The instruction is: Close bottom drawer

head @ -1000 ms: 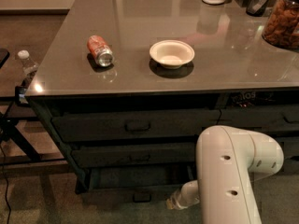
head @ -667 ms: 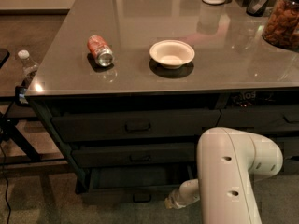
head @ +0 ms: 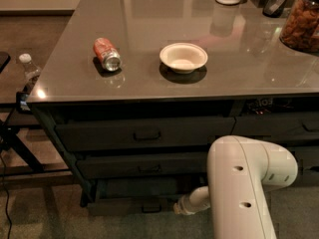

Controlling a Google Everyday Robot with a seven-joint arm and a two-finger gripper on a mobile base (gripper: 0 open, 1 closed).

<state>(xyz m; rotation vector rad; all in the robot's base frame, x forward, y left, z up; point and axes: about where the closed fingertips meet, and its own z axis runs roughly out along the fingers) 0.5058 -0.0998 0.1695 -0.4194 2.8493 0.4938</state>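
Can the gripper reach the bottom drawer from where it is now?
Probably yes. The gripper is low, just beside the front of the bottom drawer, which stands a little open, and nothing appears to stand between them.

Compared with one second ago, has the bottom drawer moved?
Yes: the bottom drawer has moved in a little, towards closed. The gripper is low at its front, right of the pull.

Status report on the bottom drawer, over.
Gripper low, at the bottom drawer front, right of its pull. Drawer stands open, pulled out. No obstruction seen in its path.
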